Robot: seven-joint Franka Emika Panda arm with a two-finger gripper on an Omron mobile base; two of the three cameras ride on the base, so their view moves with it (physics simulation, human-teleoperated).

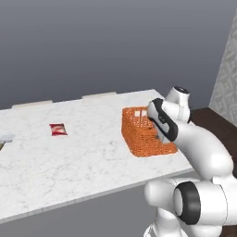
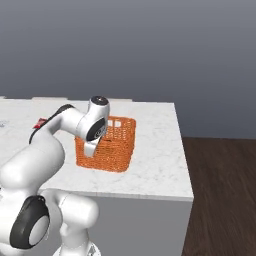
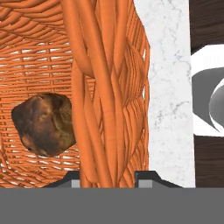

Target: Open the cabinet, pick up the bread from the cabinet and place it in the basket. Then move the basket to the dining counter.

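A white robot arm pinches the near wall of the basket (image 3: 105, 87) between the two tips of its gripper (image 3: 107, 177) — jaws narrowed to a slim gap, one tip inside the weave and one outside, as the hand view shows. The basket (image 1: 143, 134) sits on the dining counter (image 1: 69, 157), near the corner closest to the robot, with the bread (image 3: 43, 124) lying loose on its floor. A small red packet (image 1: 58, 129) lies well apart on the marble.

The wicker looks light and fairly stiff, though a wall held at one point (and at the rim only) would likely flex and let the basket tilt if lifted fast. The rough weave should resist slipping. The bun, unsecured, could roll toward the low side — so a level carry or a slide across the top seems the safer handling. With the basket on the counter, the task appears close to done.
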